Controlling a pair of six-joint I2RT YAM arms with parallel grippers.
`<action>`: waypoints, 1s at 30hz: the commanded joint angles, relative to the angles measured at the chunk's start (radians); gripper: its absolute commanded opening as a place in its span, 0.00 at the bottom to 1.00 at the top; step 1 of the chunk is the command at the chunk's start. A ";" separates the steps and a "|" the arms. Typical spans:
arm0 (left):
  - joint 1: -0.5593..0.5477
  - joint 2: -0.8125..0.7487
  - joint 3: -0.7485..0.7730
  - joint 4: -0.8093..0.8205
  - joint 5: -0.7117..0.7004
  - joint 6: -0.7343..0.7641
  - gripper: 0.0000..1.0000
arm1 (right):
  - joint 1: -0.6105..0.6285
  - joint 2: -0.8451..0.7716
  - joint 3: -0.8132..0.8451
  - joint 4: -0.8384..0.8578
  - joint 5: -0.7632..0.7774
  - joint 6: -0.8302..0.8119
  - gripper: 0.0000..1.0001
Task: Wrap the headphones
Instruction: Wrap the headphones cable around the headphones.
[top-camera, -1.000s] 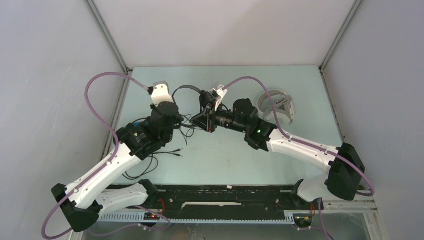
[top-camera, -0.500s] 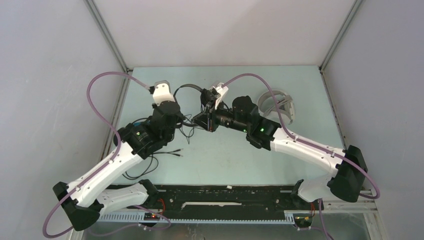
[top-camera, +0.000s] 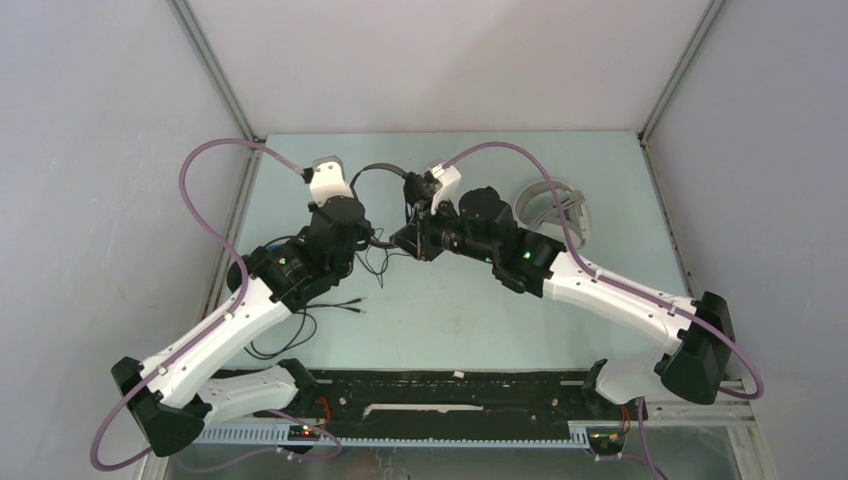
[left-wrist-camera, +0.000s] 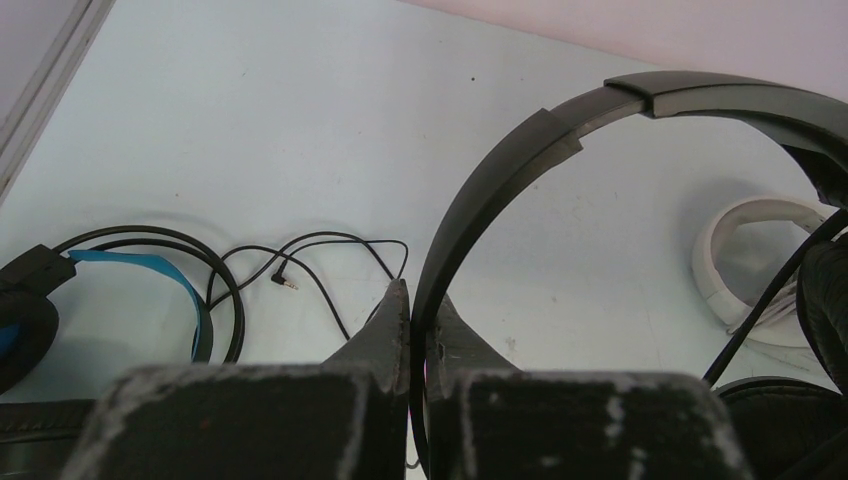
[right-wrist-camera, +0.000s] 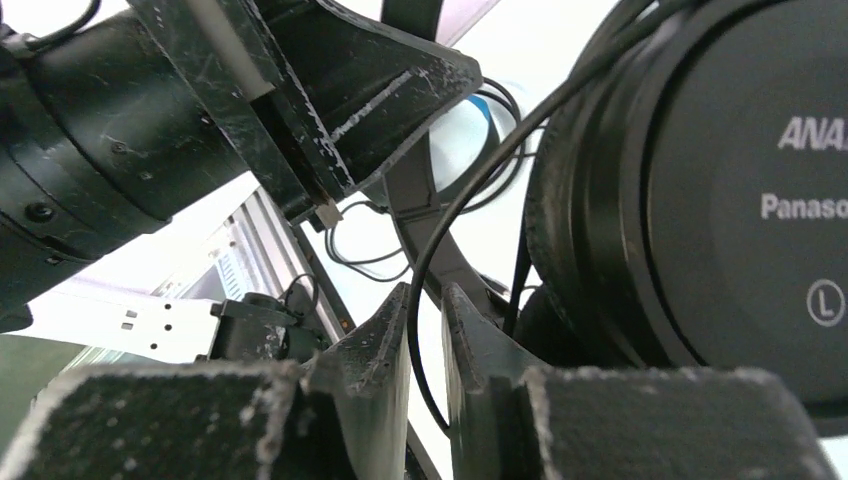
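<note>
Both arms edged back; left gripper (left-wrist-camera: 415, 295) clamped on black headset (left-wrist-camera: 700, 95), right gripper (right-wrist-camera: 425, 295) slightly open around its cable (right-wrist-camera: 468, 190).

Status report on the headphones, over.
Left hand shut on black headband. Right hand astride its cable, grip unclear. Blue-lined headset, white headset lie apart.
</note>
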 joint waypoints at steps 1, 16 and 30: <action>0.007 -0.005 0.087 0.072 -0.009 -0.044 0.00 | 0.005 -0.013 0.059 -0.056 0.055 0.007 0.22; 0.023 -0.006 0.101 0.060 0.014 -0.111 0.00 | 0.011 -0.032 0.033 -0.039 0.011 -0.009 0.27; 0.070 -0.028 0.136 0.060 0.079 -0.154 0.00 | 0.011 -0.125 -0.081 0.020 -0.051 -0.113 0.43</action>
